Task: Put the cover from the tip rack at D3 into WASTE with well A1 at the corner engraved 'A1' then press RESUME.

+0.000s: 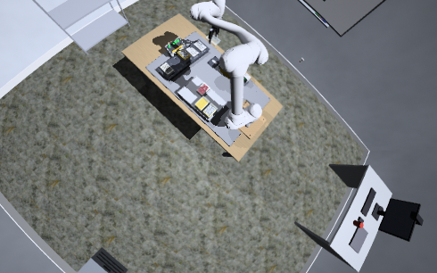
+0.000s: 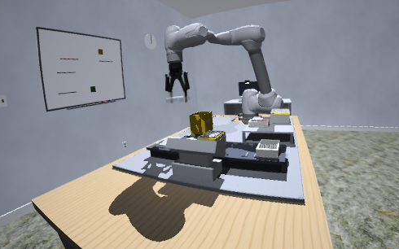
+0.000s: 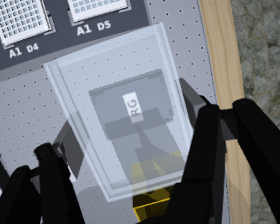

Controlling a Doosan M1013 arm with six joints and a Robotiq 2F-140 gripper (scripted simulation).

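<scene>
My gripper point(image 3: 130, 109) is shut on the clear tip-rack cover point(image 3: 120, 106), one finger on each long side. In the exterior view the gripper point(image 2: 176, 94) hangs high above the far left part of the table with the cover point(image 2: 176, 98) level between its fingertips. The top view shows the gripper point(image 1: 213, 36) near the deck's end. A yellow box, the waste bin point(image 2: 200, 122), stands on the deck below. In the wrist view a bit of the yellow bin point(image 3: 152, 203) shows through and under the cover's near edge. I cannot pick out the rack at D3 from here.
The table's wooden edge point(image 3: 213, 63) runs along the right. A shelf with labware point(image 2: 271, 120) stands by the arm's base.
</scene>
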